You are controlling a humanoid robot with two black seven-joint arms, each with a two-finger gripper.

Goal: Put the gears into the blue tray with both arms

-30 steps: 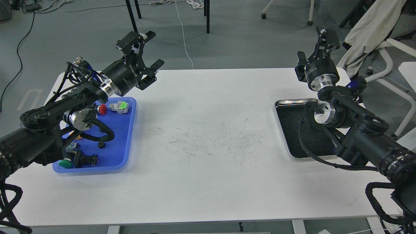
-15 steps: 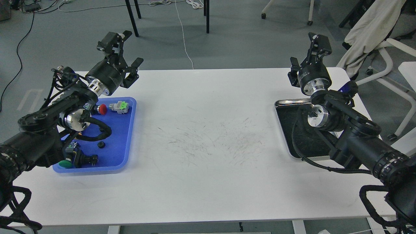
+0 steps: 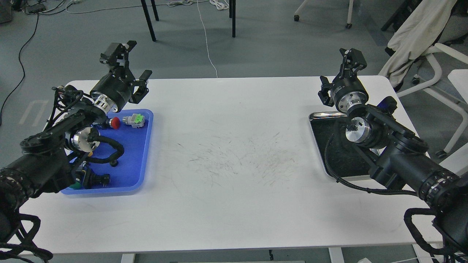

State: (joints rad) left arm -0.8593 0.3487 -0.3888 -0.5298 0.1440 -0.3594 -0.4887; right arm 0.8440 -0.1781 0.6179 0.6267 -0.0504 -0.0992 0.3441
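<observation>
The blue tray (image 3: 139,160) lies at the table's left side, partly covered by my left arm. One small black gear (image 3: 114,163) rests on its floor, just below the arm's cable loop. My left gripper (image 3: 137,59) hangs open and empty above the tray's far edge, its fingers pointing up and away. Over the far rim of the steel tray (image 3: 326,115), my right gripper (image 3: 338,69) is also open with nothing between its fingers. No gear shows in the parts of the steel tray's black lining that I can see.
Push-button switches lie in the blue tray: a red-capped one (image 3: 115,123), a green-and-white one (image 3: 134,120) and a black one (image 3: 98,179) near the front. A chair draped with cloth (image 3: 416,36) stands beyond the table's right corner.
My left gripper has drawn back to the left, from beyond the tray's far right corner to over its far edge. The right gripper has shifted left and lower. Both stay open.
</observation>
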